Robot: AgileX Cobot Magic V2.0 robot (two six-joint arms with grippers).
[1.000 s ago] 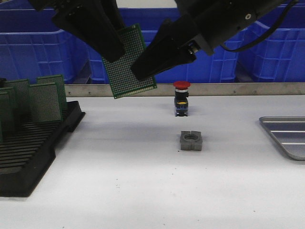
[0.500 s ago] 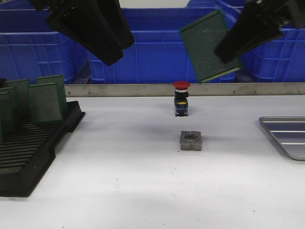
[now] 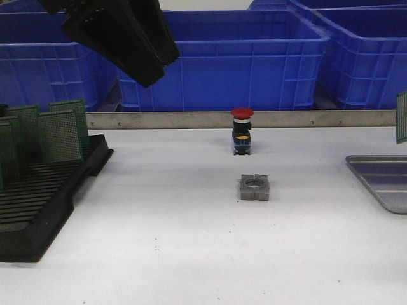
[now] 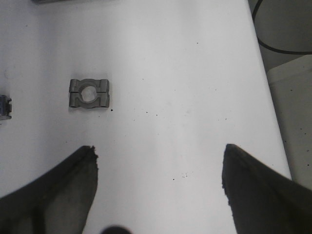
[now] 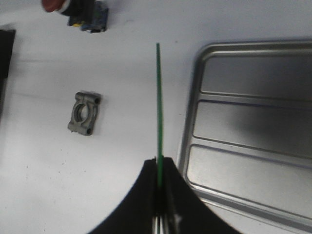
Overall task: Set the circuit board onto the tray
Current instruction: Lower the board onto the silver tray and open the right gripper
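- My right claw (image 5: pixel 160 204) is pinched tight on the near edge of the board (image 5: pixel 158 107), which stands on edge in the grip, its long axis running straight out from my fingertips.
- In the right wrist view the tray (image 5: pixel 187 141) shows just beside the board's line, off to one flat face of it; the board hangs above the tray, inside its left rim.
- The grey block (image 5: pixel 85 113) sits on the board's other side, well apart from the tray, with the red button (image 5: pixel 80 14) farther off.
- In the front view only a sliver of board (image 3: pixel 402 117) shows, above the tray's near corner (image 3: pixel 375 184).
- My left claw (image 4: pixel 158 187) hangs wide and empty, far from the tray; the right arm is plainly the nearer one.
- My read: a short sideways carry, then laying the board flat.
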